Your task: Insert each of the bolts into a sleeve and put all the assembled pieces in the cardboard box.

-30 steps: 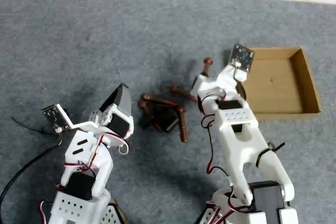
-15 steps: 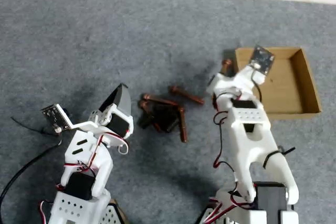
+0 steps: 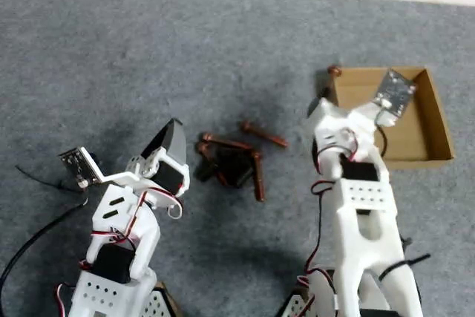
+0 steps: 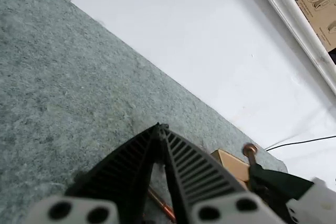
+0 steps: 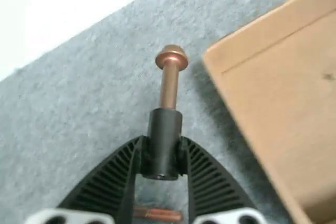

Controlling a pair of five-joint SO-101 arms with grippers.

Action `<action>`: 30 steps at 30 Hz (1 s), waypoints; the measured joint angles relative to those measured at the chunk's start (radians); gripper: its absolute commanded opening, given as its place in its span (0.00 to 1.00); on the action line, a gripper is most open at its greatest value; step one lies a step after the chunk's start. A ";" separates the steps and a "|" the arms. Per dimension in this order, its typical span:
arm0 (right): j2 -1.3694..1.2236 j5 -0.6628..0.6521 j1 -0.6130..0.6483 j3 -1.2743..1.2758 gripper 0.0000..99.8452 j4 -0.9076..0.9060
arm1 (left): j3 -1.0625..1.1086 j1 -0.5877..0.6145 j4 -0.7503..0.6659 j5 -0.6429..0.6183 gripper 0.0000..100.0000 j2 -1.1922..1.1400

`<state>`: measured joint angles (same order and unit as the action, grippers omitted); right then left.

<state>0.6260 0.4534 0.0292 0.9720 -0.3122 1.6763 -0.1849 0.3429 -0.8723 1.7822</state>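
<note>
1. The right gripper (image 5: 161, 146) has its jaws pinching a black sleeve (image 5: 164, 140) from both sides. A copper bolt (image 5: 169, 80) sits in the sleeve, with its shank and flanged head projecting beyond the sleeve's far end.
2. In the high view the head of the held bolt is just outside the cardboard box (image 3: 419, 135), beside the box's far left corner. The right wrist view shows the piece over the grey mat (image 5: 79, 103), with the box wall just beside it.
3. The cardboard box is shallow and open-topped. It lies flat on the table (image 3: 111, 57) on the right arm's side.
4. The left gripper (image 4: 159, 128) has its jaws pressed together, tips meeting. It is raised above the mat, near the pile and well apart from the box.
5. A pile (image 3: 230, 162) of copper bolts and dark sleeves lies on the mat between the two arms.
6. One loose bolt (image 3: 263, 134) lies at the pile's far edge. Another (image 3: 257, 176) lies on the side toward the right arm.
7. The dark parts in the pile overlap, so the number of sleeves probably cannot be counted reliably from this view.
</note>
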 measured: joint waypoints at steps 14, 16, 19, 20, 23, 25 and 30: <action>-0.247 0.000 -0.284 0.000 0.01 0.000 | 0.000 0.000 0.000 0.000 0.01 0.000; -0.334 0.000 -0.285 -0.011 0.01 0.006 | 0.000 0.000 0.000 0.000 0.01 0.000; -0.440 -0.006 -0.295 -0.078 0.11 0.018 | 0.000 0.000 0.000 0.000 0.01 0.000; -0.471 -0.006 -0.301 -0.103 0.16 0.020 | 0.000 0.000 0.000 0.000 0.01 0.000; -0.543 -0.006 -0.311 -0.160 0.33 0.021 | 0.000 0.000 0.000 0.000 0.01 0.000; -0.577 -0.006 -0.311 -0.186 0.39 0.023 | 0.000 0.000 0.000 0.000 0.01 0.000; -0.597 -0.008 -0.313 -0.201 0.40 0.023 | 0.000 0.000 0.000 0.000 0.01 0.000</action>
<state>0.0292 0.4457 -0.2839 0.7710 -0.2892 1.6763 -0.1849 0.3429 -0.8723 1.7822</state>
